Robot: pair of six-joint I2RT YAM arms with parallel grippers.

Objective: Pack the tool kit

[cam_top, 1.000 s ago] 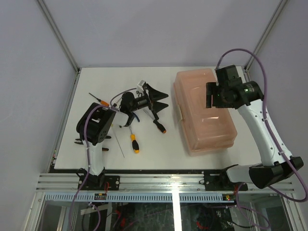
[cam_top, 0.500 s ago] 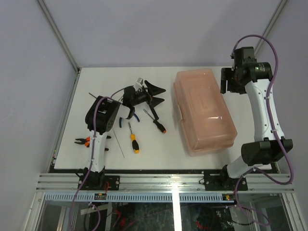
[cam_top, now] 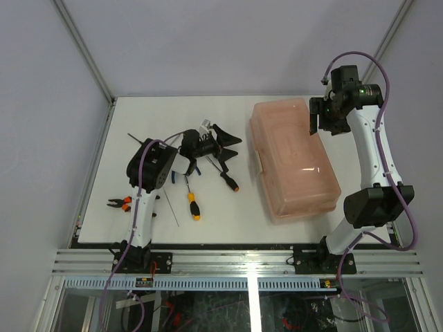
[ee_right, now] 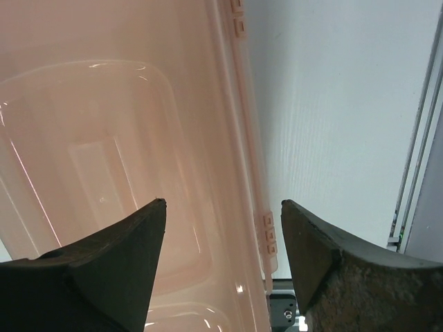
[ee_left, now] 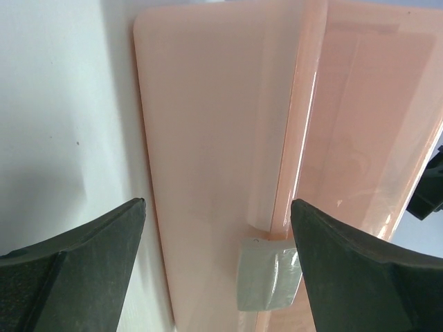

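Near edge: aluminium rail (cam_top: 242,257), then the white table top (cam_top: 166,111). Nearest tools lie loose on the table, left of centre: orange-handled pliers (cam_top: 119,203), yellow-and-black screwdriver (cam_top: 193,205), black-and-orange screwdriver (cam_top: 228,178) just beyond. No hammer that I can make out.

The large salmon-pink translucent plastic toolbox (cam_top: 296,162) sits on the right half of the table, lid shut, long axis running near to far. Its grey latch (ee_left: 270,274) is on the left long side. All tools I can see are outside it, so packing isn't started; the box needs opening first.

Left gripper (cam_top: 237,146): jaws wide, holding nothing, aimed at the latch side, close but not touching. Right gripper (ee_right: 223,201): jaws wide, empty, hovering over the far right edge of the lid by the hinge tabs (ee_right: 266,232).

Handling, my read: the box is thin-walled, light while empty, glossy so slippery, and the lid flexes. It's too broad to span and will likely skid if pushed from one side. Lift at the latch tab and brace the hinge side with the other arm. The tools are stiff and small; pinch them at the handles.

Beyond: plain pale grey-lilac wall panels (cam_top: 221,41) on three sides.
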